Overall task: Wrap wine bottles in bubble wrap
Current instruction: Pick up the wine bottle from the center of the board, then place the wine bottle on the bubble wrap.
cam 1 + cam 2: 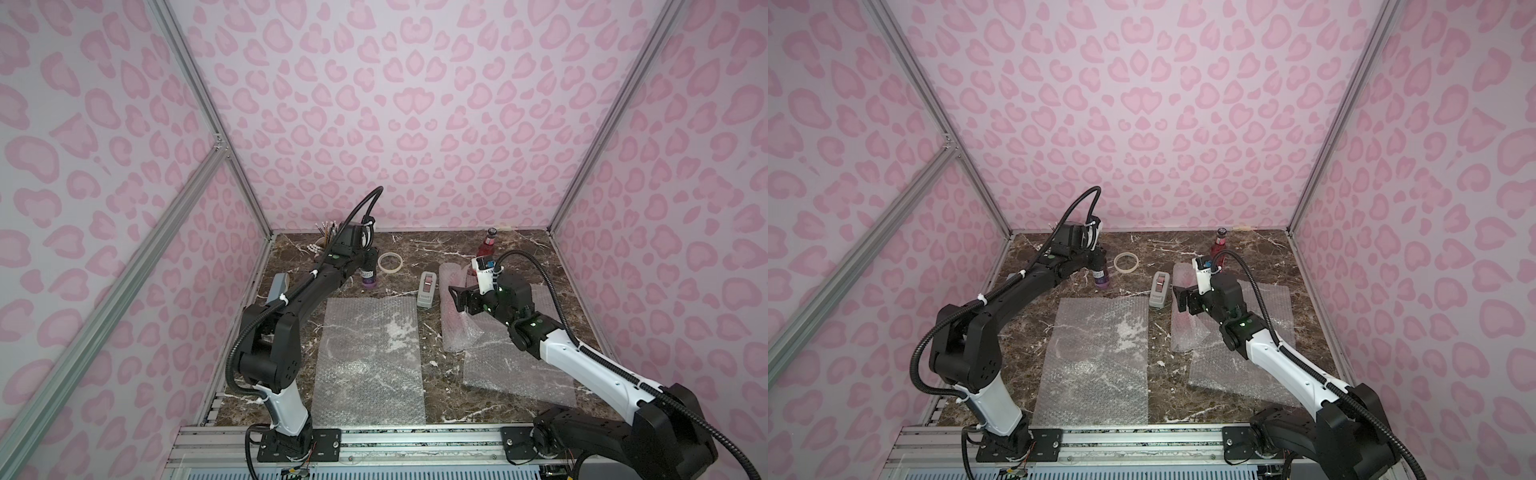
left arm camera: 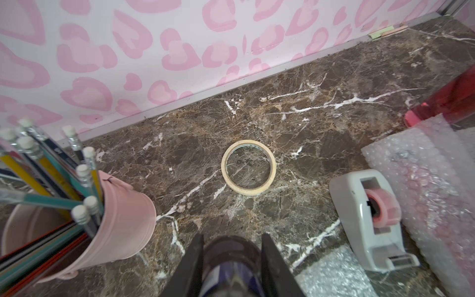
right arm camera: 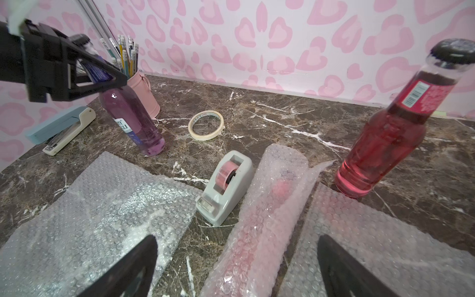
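left end effector (image 2: 232,237): pinching purple bottle (image 3: 133,120) at neck | right end effector (image 3: 237,240): spread, over wrapped bottle (image 3: 262,205)

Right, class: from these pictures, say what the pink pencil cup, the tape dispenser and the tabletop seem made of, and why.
Pink pencil cup: probably thin painted metal, satin sheen; ribbed rim and side ear suggest it.
Tape dispenser: moulded grey plastic, matt, rounded edges.
Tabletop: brown marble or marble-look laminate, white veins, slight gloss; which, cannot tell.

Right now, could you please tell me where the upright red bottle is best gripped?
The red bottle stands upright and unwrapped, so probably grip its wide lower body below the label, coming level from the front.
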You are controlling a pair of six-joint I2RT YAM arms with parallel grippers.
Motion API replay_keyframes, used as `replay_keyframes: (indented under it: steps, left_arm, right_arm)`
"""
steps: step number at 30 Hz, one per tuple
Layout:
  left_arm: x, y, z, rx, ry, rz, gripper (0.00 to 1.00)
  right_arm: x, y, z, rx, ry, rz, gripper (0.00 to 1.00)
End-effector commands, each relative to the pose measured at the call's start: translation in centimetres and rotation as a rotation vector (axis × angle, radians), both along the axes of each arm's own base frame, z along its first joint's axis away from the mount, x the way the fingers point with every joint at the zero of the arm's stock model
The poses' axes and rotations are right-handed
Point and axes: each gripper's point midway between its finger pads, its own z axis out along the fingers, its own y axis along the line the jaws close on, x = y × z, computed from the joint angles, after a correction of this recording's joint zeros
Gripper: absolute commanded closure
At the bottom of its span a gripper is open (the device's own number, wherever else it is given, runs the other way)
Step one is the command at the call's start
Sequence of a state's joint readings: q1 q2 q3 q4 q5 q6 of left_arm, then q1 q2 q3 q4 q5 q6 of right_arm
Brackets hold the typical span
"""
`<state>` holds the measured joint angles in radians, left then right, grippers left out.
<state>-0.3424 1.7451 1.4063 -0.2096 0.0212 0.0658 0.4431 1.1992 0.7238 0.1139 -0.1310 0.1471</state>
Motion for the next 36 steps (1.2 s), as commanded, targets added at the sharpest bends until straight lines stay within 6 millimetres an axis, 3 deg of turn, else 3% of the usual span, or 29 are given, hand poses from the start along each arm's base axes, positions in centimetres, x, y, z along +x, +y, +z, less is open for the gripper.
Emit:
replay_keyframes:
  steps: [1,4,11,17,22,28,31,36]
  left_arm:
    - [-0.9,-0.2,4.3,-0.001,-0.083,-0.051,0.97]
    - [-3.8,0.7,5.0,0.033,-0.044,-0.066,0.97]
    - [-13.6,2.2,2.9,0.295,0.020,-0.197,0.97]
    - [-20.1,4.1,2.4,0.346,0.045,-0.280,0.97]
    - [-23.6,6.2,1.1,0.409,0.086,-0.306,0.97]
    - [-27.0,6.2,-0.7,0.385,0.167,-0.396,0.97]
    - [-27.8,7.5,-2.0,0.454,0.226,-0.383,0.97]
    - [-28.4,7.6,-2.7,0.459,0.233,-0.395,0.97]
  right_arm:
    - [0.4,0.4,0.8,0.019,-0.029,0.008,0.02]
    - [0.4,0.5,1.1,0.018,-0.035,0.017,0.02]
    - [0.5,0.6,1.5,0.000,-0.067,0.036,0.02]
    - [0.5,0.8,1.4,-0.007,-0.069,0.047,0.02]
    - [0.5,1.3,1.0,0.002,-0.062,0.071,0.02]
    - [0.5,1.9,0.6,0.018,-0.048,0.099,0.02]
    - [0.4,2.1,0.2,0.019,-0.036,0.107,0.02]
    - [0.3,2.2,0.1,0.025,-0.035,0.109,0.02]
